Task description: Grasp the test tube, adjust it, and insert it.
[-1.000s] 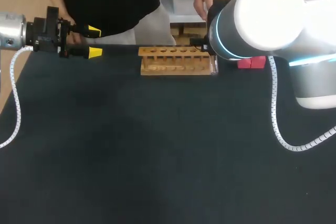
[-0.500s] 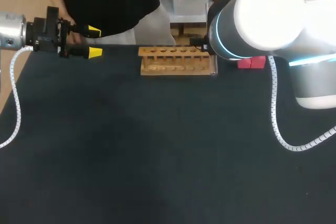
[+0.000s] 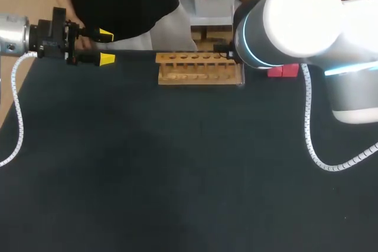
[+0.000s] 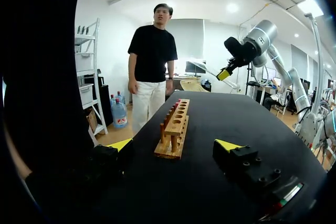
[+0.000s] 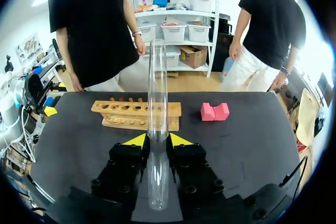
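Observation:
A clear glass test tube [image 5: 157, 93] is held tilted between the yellow-tipped fingers of my right gripper [image 5: 156, 141], which is shut on its lower part. The gripper hangs above the black table, in front of the wooden tube rack [image 5: 136, 115]. In the head view my right arm's bulk hides this gripper and the tube. The rack [image 3: 199, 68] lies along the table's far edge, its holes showing nothing in them. My left gripper [image 3: 107, 46] is open at the far left, level with the rack [image 4: 178, 119] and pointing along it, nothing between its fingers.
Two red blocks [image 3: 282, 71] sit just right of the rack, also seen beyond the tube [image 5: 215, 111]. A person in black stands close behind the table's far edge. My right arm's white cable [image 3: 310, 134] loops over the table's right side.
A person's hand that hovered behind the rack's right end has pulled back out of sight. Both arms and the tube have stayed still.

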